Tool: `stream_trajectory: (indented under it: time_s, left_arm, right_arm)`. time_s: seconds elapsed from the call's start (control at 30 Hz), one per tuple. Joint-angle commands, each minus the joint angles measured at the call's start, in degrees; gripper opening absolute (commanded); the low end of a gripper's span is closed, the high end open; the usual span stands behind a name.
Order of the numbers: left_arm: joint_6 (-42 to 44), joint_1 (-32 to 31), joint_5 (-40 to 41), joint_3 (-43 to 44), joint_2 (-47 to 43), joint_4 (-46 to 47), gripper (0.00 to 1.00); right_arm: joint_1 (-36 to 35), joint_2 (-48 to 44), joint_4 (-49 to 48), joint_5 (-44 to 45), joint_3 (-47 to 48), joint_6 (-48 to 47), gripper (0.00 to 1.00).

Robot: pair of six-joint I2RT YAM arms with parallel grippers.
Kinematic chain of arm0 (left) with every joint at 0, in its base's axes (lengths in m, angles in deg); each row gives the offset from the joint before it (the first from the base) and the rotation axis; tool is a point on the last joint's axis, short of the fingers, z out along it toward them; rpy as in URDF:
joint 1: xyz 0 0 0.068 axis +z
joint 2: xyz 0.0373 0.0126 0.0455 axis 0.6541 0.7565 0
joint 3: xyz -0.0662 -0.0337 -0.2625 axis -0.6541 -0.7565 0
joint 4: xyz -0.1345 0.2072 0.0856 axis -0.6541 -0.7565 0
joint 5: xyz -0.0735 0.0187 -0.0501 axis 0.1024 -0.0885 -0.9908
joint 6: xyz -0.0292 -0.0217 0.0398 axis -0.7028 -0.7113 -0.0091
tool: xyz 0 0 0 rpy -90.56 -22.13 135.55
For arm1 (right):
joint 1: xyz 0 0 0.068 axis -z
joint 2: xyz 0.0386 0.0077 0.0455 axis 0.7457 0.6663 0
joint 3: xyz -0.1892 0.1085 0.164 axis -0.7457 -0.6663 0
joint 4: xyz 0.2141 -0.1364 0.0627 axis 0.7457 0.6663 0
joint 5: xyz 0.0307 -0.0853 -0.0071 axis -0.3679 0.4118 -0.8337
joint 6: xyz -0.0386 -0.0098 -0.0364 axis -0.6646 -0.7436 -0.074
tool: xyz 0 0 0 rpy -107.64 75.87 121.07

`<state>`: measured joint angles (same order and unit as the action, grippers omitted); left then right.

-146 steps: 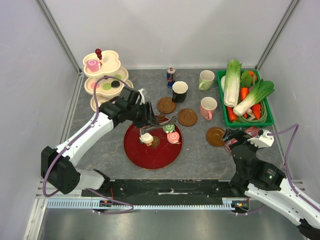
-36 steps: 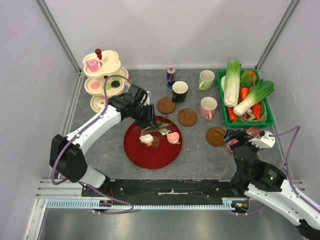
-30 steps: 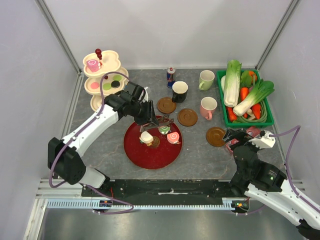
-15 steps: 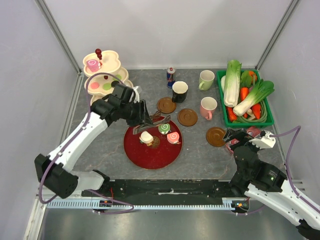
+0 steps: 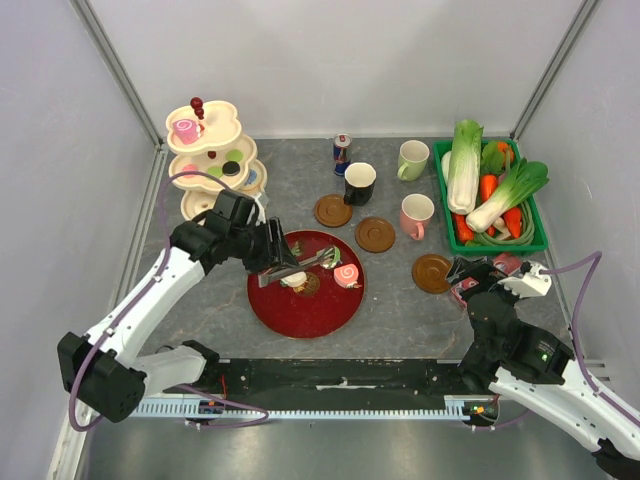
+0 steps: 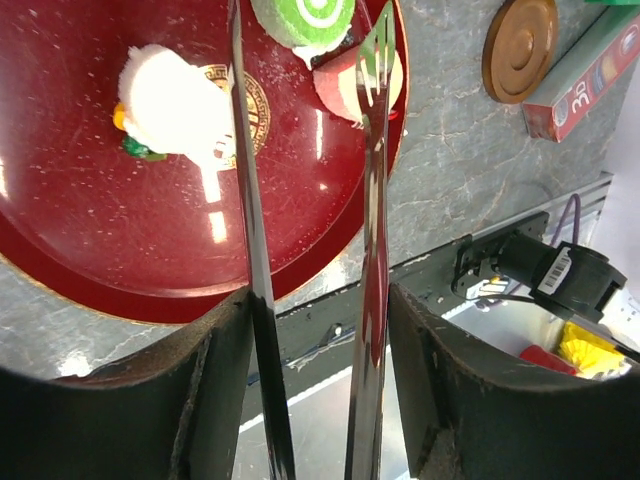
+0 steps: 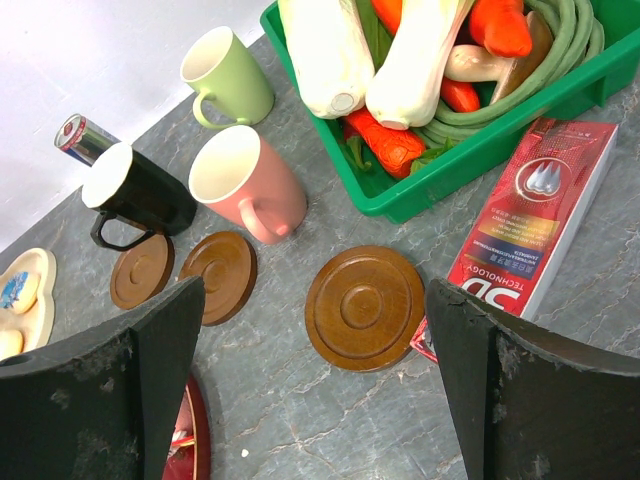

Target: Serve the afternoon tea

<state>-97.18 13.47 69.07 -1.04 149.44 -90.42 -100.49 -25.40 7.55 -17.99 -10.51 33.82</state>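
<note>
My left gripper point(image 5: 272, 255) point(image 6: 318, 300) is partly open around metal tongs point(image 5: 312, 262) point(image 6: 372, 250). The tong tips reach over the red plate point(image 5: 300, 315) point(image 6: 120, 250), with the green swirl roll point(image 5: 329, 257) point(image 6: 302, 18) between them. I cannot tell if they touch it. A white pastry point(image 5: 293, 279) point(image 6: 175, 100) and a pink swirl roll point(image 5: 347, 275) point(image 6: 345, 88) also lie on the plate. The black mug point(image 5: 359, 182) point(image 7: 140, 195), pale green mug point(image 5: 412, 158) point(image 7: 225, 75) and pink mug point(image 5: 416, 214) point(image 7: 245, 185) stand on the table. My right gripper point(image 5: 472, 278) point(image 7: 315, 300) is open and empty above a coaster point(image 7: 364, 306).
A three-tier cream stand point(image 5: 215, 125) at the back left holds several pastries. Three brown coasters point(image 5: 375, 234) lie near the mugs. A drink can point(image 5: 342, 152) stands at the back. A green basket point(image 5: 442, 195) of toy vegetables and a red box point(image 7: 530, 215) are on the right.
My left arm has swung back toward the left and near side, lowering its elbow. The tongs stay over the plate at the green swirl roll. The right arm has not moved.
</note>
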Motion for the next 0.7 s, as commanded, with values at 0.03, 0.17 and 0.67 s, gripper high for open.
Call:
stream_trajectory:
  time_s: [0.03, 0.17, 0.67]
  left_arm:
    - [-5.36, 0.22, -5.76, -1.95, 1.43, 8.07, 0.61]
    - [-7.13, 0.04, -8.49, -3.44, 3.28, 11.5, 0.62]
    - [-7.83, -0.92, -4.63, -3.36, 7.93, 11.15, 0.61]
  right_arm:
    - [-0.02, -0.69, -1.0, 1.25, -0.56, 1.06, 0.98]
    - [-0.02, -0.6, -1.09, 1.25, -0.56, 1.06, 0.98]
    - [-0.11, -0.86, -1.09, 1.6, -0.65, 0.98, 0.98]
